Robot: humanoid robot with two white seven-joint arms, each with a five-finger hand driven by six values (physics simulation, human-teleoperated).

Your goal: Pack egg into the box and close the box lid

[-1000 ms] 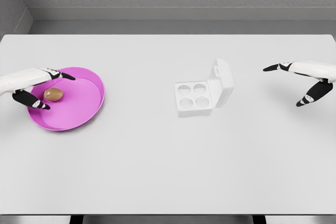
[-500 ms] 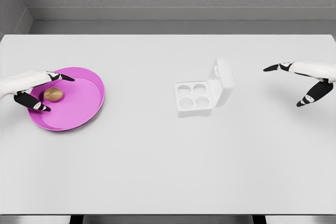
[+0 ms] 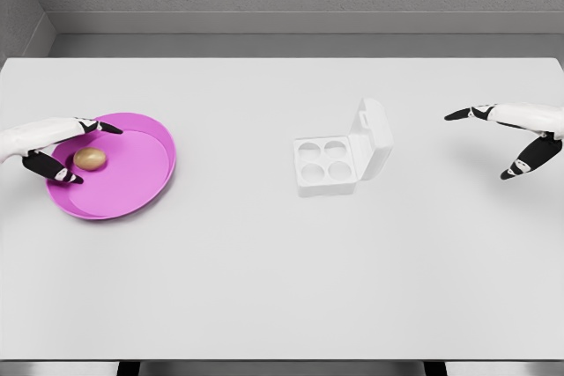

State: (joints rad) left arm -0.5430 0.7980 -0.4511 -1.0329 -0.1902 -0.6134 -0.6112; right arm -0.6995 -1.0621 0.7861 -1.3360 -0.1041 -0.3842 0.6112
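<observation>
The egg (image 3: 89,158) lies in the pink plate (image 3: 141,187) near the table's (image 3: 282,288) left edge, between the left hand's (image 3: 55,149) spread, empty fingers. Small, smooth, likely fragile: pinch its sides gently. The box (image 3: 339,154) stands open mid-table.

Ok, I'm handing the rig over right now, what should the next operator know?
Left hand: open, fingers either side of the egg in the pink plate, no grasp visible yet.
Right hand: open, above the table's right edge, holding nothing.
Egg box: mid-table, lid up, all four cups empty.
Done: nothing packed.
Left: grasp egg, place in box, close lid.
</observation>
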